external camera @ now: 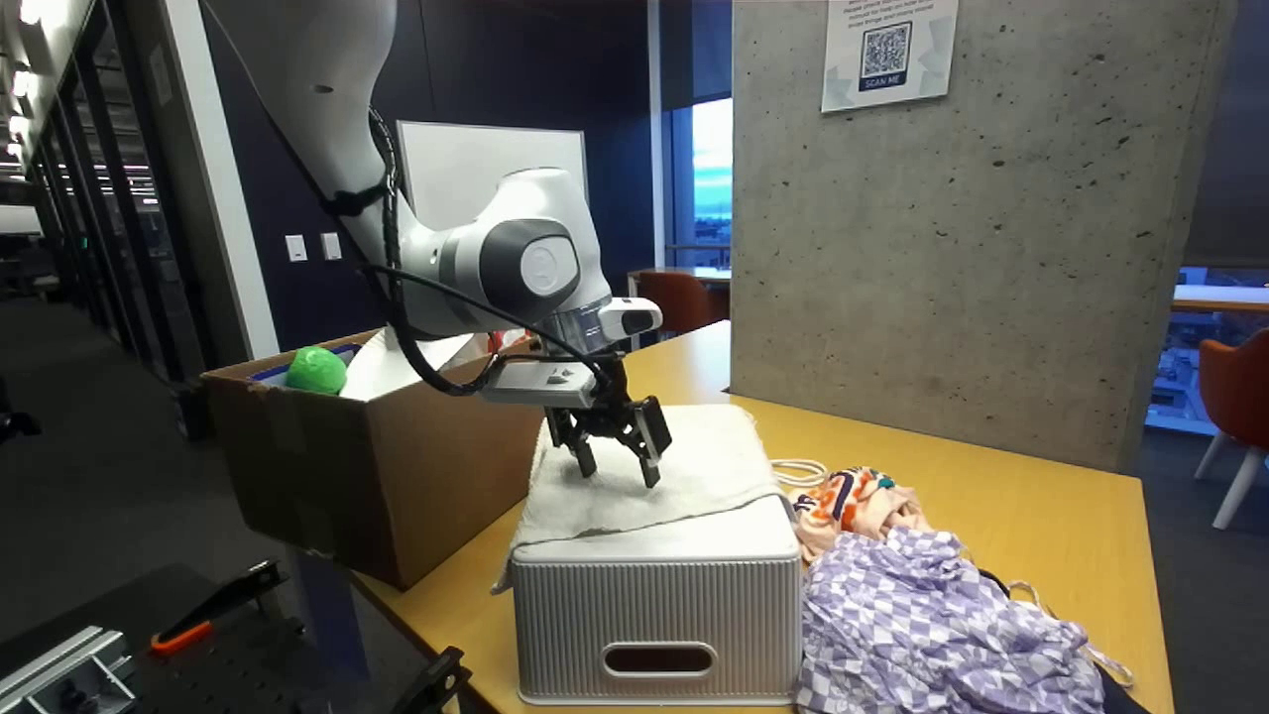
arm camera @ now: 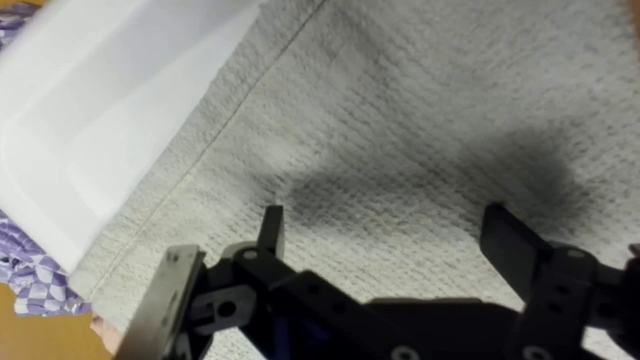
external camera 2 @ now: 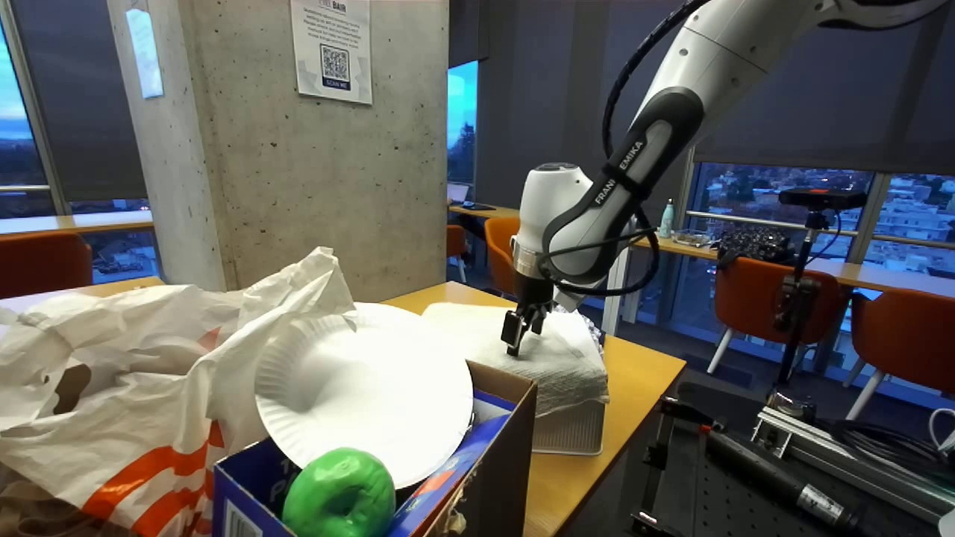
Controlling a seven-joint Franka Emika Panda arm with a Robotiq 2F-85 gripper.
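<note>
My gripper (external camera: 620, 475) is open and points down over a pale cloth towel (external camera: 709, 451). The gripper also shows in an exterior view (external camera 2: 524, 341) and in the wrist view (arm camera: 382, 210), with nothing between its fingers. The towel, seen too in an exterior view (external camera 2: 571, 377) and in the wrist view (arm camera: 380, 120), lies over a white ribbed box (external camera: 555, 615). Part of the box's smooth top (arm camera: 100, 110) is uncovered in the wrist view. The fingertips are at or just above the towel; I cannot tell whether they touch it.
A cardboard box (external camera: 451, 476) stands beside the white box, holding a green round thing (external camera 2: 339, 492), a white paper plate (external camera 2: 388, 395) and a white bag (external camera 2: 149, 373). A purple checkered cloth (external camera: 922, 625) and a peach patterned cloth (external camera: 858, 506) lie on the table (external camera: 1031, 506). A concrete pillar (external camera: 952, 288) rises behind.
</note>
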